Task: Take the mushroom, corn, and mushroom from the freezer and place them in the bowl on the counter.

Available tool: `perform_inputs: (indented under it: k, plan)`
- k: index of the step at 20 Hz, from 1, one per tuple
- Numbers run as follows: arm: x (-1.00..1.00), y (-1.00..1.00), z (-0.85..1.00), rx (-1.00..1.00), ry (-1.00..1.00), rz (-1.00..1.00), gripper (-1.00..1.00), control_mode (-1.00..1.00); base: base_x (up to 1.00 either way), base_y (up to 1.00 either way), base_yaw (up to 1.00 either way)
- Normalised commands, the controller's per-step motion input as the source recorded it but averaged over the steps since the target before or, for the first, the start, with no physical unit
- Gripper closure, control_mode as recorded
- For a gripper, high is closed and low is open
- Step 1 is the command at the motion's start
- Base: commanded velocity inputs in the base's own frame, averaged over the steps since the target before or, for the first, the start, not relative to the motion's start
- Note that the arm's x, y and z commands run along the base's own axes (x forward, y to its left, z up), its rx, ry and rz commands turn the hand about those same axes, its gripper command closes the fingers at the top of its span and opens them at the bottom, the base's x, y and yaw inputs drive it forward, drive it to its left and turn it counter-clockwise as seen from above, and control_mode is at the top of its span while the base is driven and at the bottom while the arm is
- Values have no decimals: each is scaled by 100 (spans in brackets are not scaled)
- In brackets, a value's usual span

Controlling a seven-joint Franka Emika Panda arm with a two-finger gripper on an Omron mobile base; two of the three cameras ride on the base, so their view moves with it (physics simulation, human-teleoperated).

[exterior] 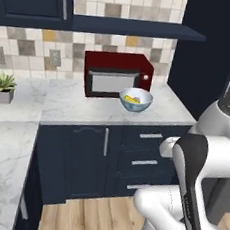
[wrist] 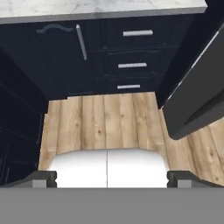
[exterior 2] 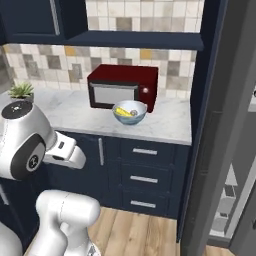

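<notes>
**First voice:** Pale blue-grey and glossy, the small round bowl (exterior: 136,99) is seen on the white-grey marbled stone counter (exterior: 73,105), just in front of the dark red microwave (exterior: 117,74). Something yellow, likely the stubby corn cob (exterior: 132,99), is seen inside it; other contents cannot be made out.

**Second voice:** And where is the pincer placed relative to that bowl?

**First voice:** The two-finger gripper (wrist: 107,178) is held low, well apart from the bowl and below counter height. In the hand view it is pointed at the light wooden plank floor (wrist: 105,122) and the dark navy cabinet drawers with silver bar handles (wrist: 131,48).

**Second voice:** Is anything held?

**First voice:** Nothing is gripped; the dark fingertips (wrist: 41,178) are spread fully wide, with bare floor seen between them.

**Second voice:** And the freezer?

**First voice:** The tall dark-grey freezer (exterior 2: 220,150) is seen at the right, its door swung open, with pale shelves visible inside.
</notes>
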Motion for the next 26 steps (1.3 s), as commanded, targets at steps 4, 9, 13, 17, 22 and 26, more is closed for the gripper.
perform_inputs:
  k: [4, 9, 13, 17, 22, 26]
  plan:
    - [0, 0, 0, 0, 0, 0, -100, 100, -69, -36, 10]
    - [0, 0, 0, 0, 0, 0, -100, 100, -62, -48, -7]
    - [0, 0, 0, 0, 0, 0, -100, 100, -40, -66, -21]
    - [0, 0, 0, 0, 0, 0, -100, 100, -10, -97, -3]
    - [0, 0, 0, 0, 0, 0, -100, 100, -23, -78, 7]
    - [0, 0, 0, 0, 0, 0, -100, 100, -5, -71, 15]
